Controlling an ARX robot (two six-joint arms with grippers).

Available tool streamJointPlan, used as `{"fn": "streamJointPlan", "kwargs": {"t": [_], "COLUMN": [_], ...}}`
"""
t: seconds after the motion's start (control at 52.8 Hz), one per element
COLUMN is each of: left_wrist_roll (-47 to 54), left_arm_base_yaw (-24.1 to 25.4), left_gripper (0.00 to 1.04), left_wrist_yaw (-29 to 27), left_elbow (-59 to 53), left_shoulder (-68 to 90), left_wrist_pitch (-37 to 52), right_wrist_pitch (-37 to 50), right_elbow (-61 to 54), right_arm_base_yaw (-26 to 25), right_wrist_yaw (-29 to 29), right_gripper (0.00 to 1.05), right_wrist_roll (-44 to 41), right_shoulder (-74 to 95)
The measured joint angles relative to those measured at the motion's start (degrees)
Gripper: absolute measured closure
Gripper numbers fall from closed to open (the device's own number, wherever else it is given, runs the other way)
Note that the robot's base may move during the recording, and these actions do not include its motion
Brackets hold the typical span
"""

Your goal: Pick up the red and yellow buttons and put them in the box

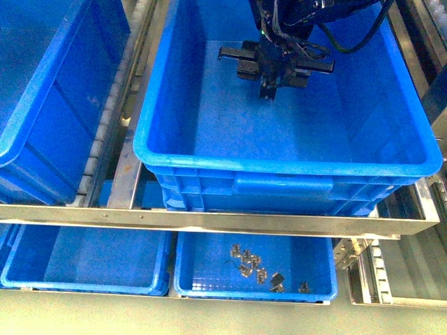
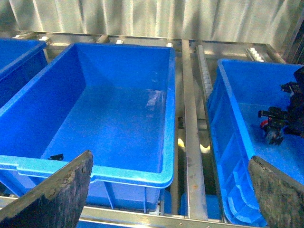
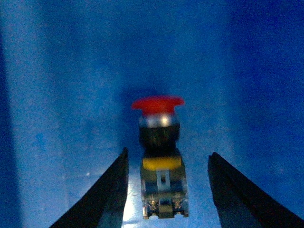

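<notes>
Nearest me, below the box (image 1: 286, 166) and in front of it, are two shallow trays. The left tray (image 1: 84, 262) is under the box's left corner. The right tray (image 1: 202, 269) is under its front wall and holds a scatter of small grey parts (image 1: 255, 269), too small for me to tell what they are. A metal rail (image 1: 209, 218) runs across just in front of the box.

My left gripper (image 2: 169, 159) does not show in the front view. From its wrist I see both its fingers (image 2: 52, 194) spread wide with nothing between them. They hang before a crate (image 2: 118, 171) that stands to the left of the box, with a strip of rollers (image 2: 203, 71) between the two. A small black bit (image 2: 55, 156) lies on the crate's floor near its front wall.

Further in, my right gripper (image 1: 269, 87) reaches down inside the box, towards its far wall. The left wrist camera also catches it (image 2: 274, 128) over the box floor. Its fingers (image 3: 111, 190) stand apart, one on each side of the red button (image 3: 160, 161), and I can see a gap on both sides, so I am not pinching it. The red button lies on the floor of the box (image 3: 71, 95). Its red cap points away from my wrist and its black-and-yellow body lies between my fingertips.
</notes>
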Motion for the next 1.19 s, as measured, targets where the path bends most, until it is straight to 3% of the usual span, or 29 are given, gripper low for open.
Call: {"fn": "streamJointPlan", "kwargs": {"t": [0.133,0.246,0.512,0.644,0.758,0.929,1.004,1.08,1.118,1.194], "left_wrist_roll": [0.00,-0.02,0.00,0.00,-0.02,0.00,0.00,0.00,0.00,-0.02], "left_arm_base_yaw": [0.00,0.00,0.00,0.00,0.00,0.00,0.00,0.00,0.00,0.00], "left_gripper": [0.08,0.08,0.08,0.08,0.08,0.08,0.08,0.08,0.08,0.08], "left_wrist_yaw": [-0.02,0.00,0.00,-0.02,0.00,-0.02,0.00,0.04,0.00,-0.02], "left_elbow": [0.00,0.00,0.00,0.00,0.00,0.00,0.00,0.00,0.00,0.00], "left_shoulder": [0.00,0.00,0.00,0.00,0.00,0.00,0.00,0.00,0.00,0.00], "left_wrist_pitch": [-0.02,-0.02,-0.02,0.00,-0.02,-0.02,0.00,0.00,0.00,-0.02], "right_wrist_pitch": [8.11,12.85,22.21,23.19,19.04,7.56,7.17,25.49,35.69,47.87], "right_elbow": [-9.14,-18.93,-43.19,-61.96,-72.19,-80.56,-81.37,-87.73,-92.04,-97.72], "right_arm_base_yaw": [-0.57,-1.86,-4.33,-4.26,-5.18,-9.07,-9.27,-8.87,-8.96,-9.42], "right_wrist_yaw": [-3.45,-5.68,-11.67,-17.16,-20.94,-20.96,-20.65,-15.02,-14.27,-14.16], "right_gripper": [0.22,0.05,0.07,0.07,0.07,0.07,0.07,0.18,0.25,0.37], "right_wrist_roll": [-4.92,-7.13,-9.99,-12.17,-12.39,-11.47,-11.17,-16.06,-18.53,-21.55], "right_shoulder": [-6.01,-14.05,-31.67,-49.81,-64.78,-83.78,-87.01,-88.21,-88.56,-89.53]}}
